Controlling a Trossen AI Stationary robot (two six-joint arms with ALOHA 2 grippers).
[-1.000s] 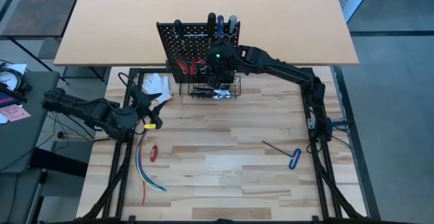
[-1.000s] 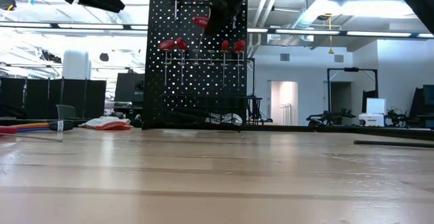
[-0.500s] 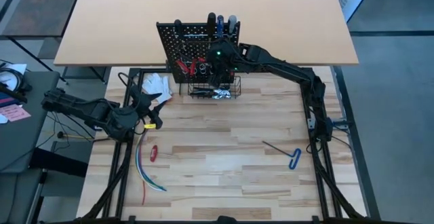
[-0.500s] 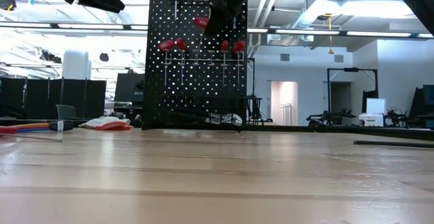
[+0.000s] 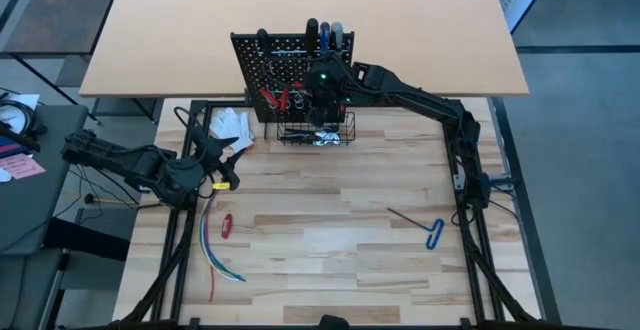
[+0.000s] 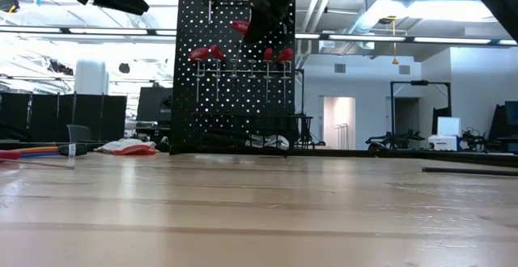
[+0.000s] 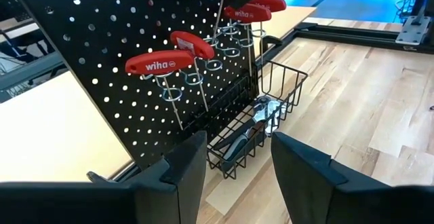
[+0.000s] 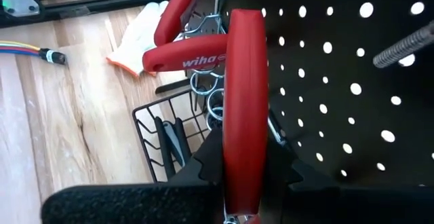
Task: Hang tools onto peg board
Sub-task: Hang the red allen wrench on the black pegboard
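High view: black perforated peg board (image 5: 285,65) stands upright at the wooden bench's (image 5: 330,240) far edge. Right gripper (image 5: 322,88) pinches a smooth red T-handled hex key (image 8: 245,108), shaft pointing down over the metal rings (image 7: 203,81). Left gripper (image 5: 222,158), spread, empty, hovers bench-left. The arms have barely moved since earlier.

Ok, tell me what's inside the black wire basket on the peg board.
In the wire basket, dark-handled pliers lie beside something shiny. What is deeper inside is hidden by the wires.
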